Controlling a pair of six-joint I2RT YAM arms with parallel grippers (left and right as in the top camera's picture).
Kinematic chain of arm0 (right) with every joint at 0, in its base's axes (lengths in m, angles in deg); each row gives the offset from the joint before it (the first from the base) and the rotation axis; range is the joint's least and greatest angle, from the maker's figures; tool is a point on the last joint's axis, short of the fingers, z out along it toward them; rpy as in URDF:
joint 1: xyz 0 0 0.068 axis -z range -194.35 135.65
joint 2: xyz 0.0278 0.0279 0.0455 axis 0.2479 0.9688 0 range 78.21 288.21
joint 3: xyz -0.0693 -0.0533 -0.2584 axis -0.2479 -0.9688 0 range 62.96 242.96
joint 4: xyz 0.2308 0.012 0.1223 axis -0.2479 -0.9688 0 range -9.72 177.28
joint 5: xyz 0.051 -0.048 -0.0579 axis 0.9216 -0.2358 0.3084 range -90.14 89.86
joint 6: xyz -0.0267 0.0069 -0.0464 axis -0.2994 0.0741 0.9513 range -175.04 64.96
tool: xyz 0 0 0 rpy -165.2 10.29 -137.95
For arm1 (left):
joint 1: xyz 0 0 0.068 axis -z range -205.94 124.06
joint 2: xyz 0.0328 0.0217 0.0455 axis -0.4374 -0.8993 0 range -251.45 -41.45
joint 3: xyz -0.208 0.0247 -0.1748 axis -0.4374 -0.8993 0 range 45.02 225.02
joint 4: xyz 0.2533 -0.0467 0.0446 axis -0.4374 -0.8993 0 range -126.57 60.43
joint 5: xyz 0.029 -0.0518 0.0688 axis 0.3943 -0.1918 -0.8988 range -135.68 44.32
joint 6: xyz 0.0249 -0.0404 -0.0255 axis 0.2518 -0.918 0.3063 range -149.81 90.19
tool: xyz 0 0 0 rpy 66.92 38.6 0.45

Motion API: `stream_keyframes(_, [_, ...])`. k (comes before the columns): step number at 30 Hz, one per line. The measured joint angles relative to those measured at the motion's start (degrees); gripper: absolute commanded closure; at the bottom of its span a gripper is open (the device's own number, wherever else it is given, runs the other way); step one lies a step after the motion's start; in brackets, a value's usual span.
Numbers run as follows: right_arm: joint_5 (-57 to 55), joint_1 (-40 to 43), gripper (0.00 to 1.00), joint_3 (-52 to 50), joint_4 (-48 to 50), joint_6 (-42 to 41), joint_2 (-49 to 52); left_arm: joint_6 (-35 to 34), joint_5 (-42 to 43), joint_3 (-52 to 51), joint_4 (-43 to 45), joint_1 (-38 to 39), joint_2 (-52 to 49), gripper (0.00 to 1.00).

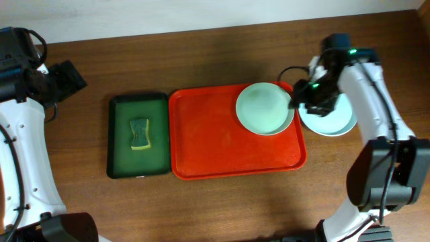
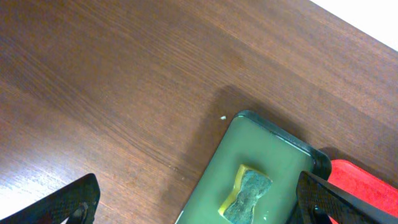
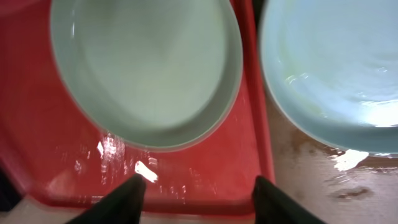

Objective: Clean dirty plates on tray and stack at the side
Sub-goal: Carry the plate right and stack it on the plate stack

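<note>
Right tool - fingers about half open, nothing pinched, touching nothing, hanging over the right edge of the red tray.

Left tool spread wide and empty, over the bench by the corner of the green tray.

Count: two plates seen. A mint plate sits in the red tray's far right corner, close against the rim. A pale plate sits on the bench just beside that rim (cannot tell if anything lies beneath it). One sponge - in the green tray.

Open tray floor lies left of the mint plate.
</note>
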Motion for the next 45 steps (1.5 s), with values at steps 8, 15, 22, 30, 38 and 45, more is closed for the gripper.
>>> stream_keyframes(8, [-7.02, -5.16, 0.67, -16.72, 20.41, -14.82, 0.52, 0.0, 0.0, 0.0, -0.07, 0.0, 0.02, 0.01])
stream_keyframes(15, [-7.39, -5.14, 0.96, -21.42, 27.47, -17.25, 0.55, 0.0, 0.0, 0.0, -0.04, 0.0, 0.02, 0.01])
stream_keyframes(22, [-2.43, -5.07, 0.96, -17.46, 19.74, -17.22, -3.26, -0.02, 0.0, 0.0, -0.02, 0.0, 0.02, 0.01])
stream_keyframes(30, [-2.67, -5.31, 0.96, -17.49, 17.92, -15.06, -7.26, 0.0, 0.0, 0.0, -0.02, 0.0, 0.0, 0.01])
stream_keyframes(38, [-6.25, -7.34, 0.6, -31.71, 35.98, -17.03, -7.04, 0.0, -0.02, 0.0, -0.04, 0.0, 0.0, 0.01])
stream_keyframes(45, [-5.86, -7.32, 0.96, -33.88, 41.42, -17.92, -5.7, 0.0, 0.0, 0.0, -0.04, 0.0, 0.0, 0.01])
